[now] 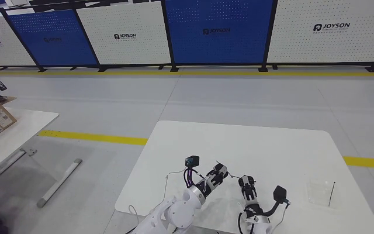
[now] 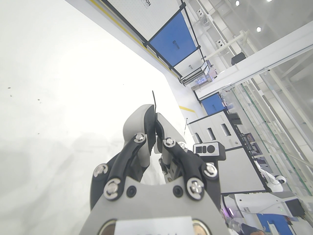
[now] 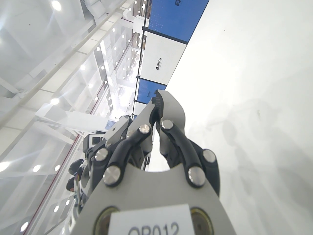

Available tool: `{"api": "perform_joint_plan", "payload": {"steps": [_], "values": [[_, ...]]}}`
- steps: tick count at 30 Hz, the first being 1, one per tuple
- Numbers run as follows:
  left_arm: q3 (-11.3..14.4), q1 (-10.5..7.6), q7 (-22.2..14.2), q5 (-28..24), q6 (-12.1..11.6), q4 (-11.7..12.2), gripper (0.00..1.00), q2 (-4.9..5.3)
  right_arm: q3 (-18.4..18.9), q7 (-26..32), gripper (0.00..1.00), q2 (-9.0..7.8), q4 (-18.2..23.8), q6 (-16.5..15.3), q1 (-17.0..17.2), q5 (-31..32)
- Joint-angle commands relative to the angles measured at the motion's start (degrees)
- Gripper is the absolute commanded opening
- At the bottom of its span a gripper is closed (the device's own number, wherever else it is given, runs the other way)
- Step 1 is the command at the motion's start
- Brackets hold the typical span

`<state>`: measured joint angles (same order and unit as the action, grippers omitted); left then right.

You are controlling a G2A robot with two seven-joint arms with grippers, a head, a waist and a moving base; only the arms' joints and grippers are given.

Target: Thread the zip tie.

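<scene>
Pegboard panels [image 1: 219, 32], grey floor [image 1: 175, 99]

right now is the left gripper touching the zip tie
Touching. In the left wrist view the left gripper is shut on the zip tie, whose thin black end pokes out beyond it.

Bright ceiling lamps [image 3: 56, 5], washed-out glare on the white table [image 2: 61, 57], soft shadows, fisheye bending at edges.

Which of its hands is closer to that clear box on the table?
Right. The right hand is between the clear box and the left hand, which lies farther off.
</scene>
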<state>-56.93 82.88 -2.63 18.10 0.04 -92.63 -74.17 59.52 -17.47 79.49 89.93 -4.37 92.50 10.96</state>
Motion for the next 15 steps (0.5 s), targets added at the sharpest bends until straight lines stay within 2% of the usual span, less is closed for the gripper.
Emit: {"api": "perform_joint_plan", "payload": {"steps": [1,15], "values": [[0.0,0.00,0.0,0.0,0.0,0.0,0.00,0.00,0.2,0.2,0.00,0.02,0.1,0.0,0.2,0.1],[0.0,0.00,0.0,0.0,0.0,0.0,0.00,0.00,1.5,2.4,0.00,0.21,0.6,-0.6,0.7,-0.7]]}}
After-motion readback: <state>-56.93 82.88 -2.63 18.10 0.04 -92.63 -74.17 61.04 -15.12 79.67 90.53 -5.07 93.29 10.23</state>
